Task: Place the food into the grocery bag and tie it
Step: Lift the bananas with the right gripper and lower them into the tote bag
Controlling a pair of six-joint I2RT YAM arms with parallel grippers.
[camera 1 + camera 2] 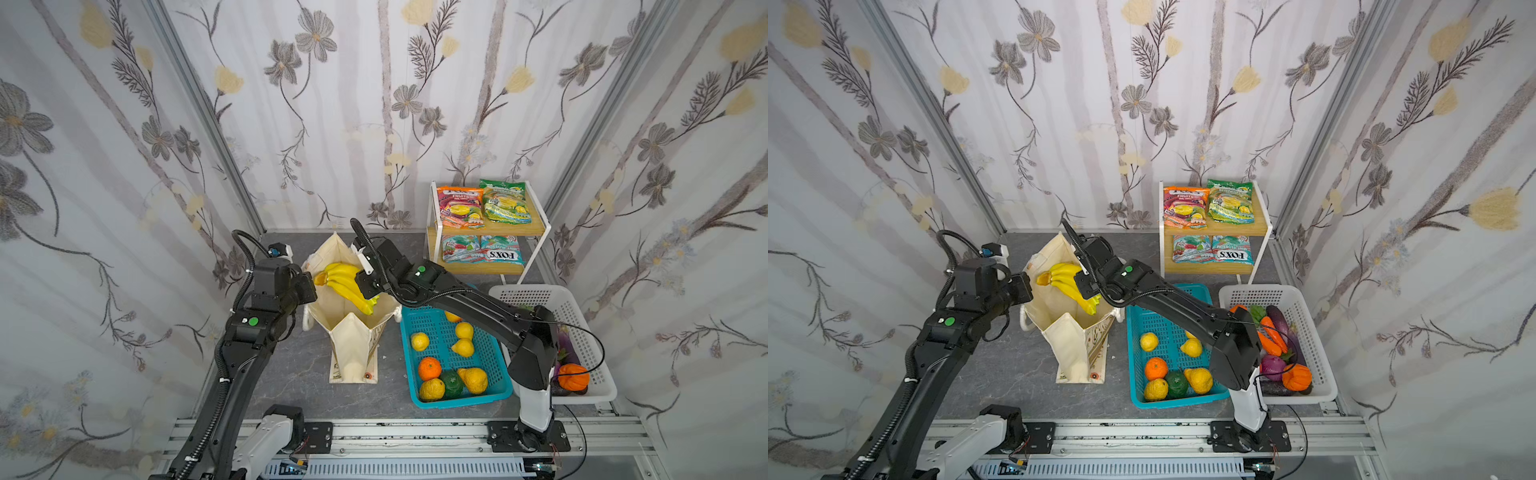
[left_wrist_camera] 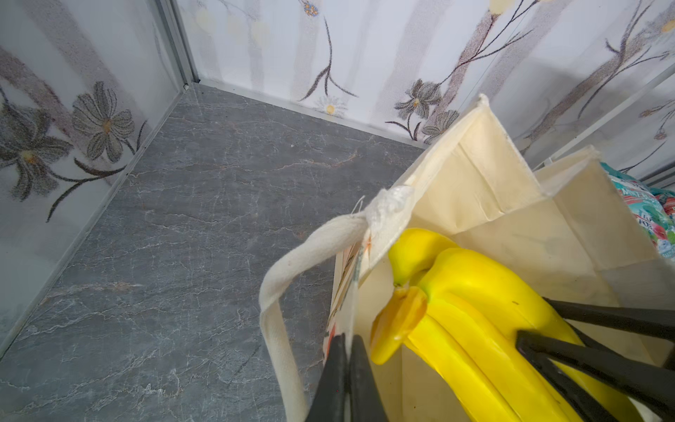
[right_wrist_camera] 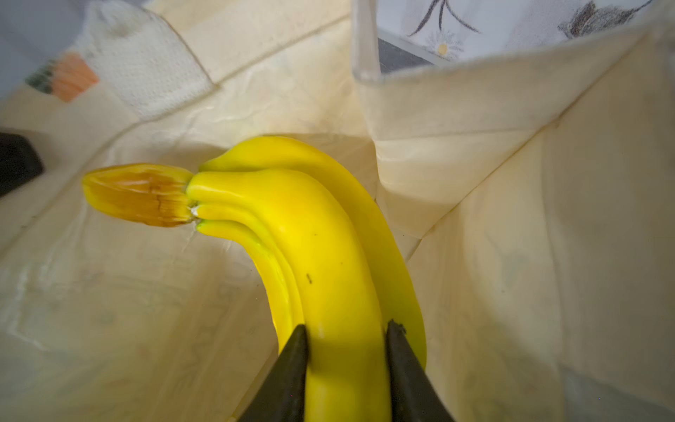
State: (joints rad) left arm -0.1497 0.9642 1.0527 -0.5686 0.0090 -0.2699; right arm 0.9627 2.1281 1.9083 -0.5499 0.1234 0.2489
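Going in: the banana bunch point(image 3: 292, 219) hangs in the open mouth of the grocery bag point(image 1: 353, 345), centre of a top view.

The right gripper point(image 3: 347, 330) has its jaws partly closed across one banana near mid-length, at the bottom centre of the right wrist view, with the stem end pointing away to the left. The left gripper point(image 2: 347, 345), at the lower centre of the left wrist view, is pinched tight on the bag's rim beside a white handle point(image 2: 292, 263), holding the mouth open. The bunch looks rigid, light and glossy, so probably slippery, and a hold across its thick middle seems soundest. The bag is soft cloth and would likely sag if released.
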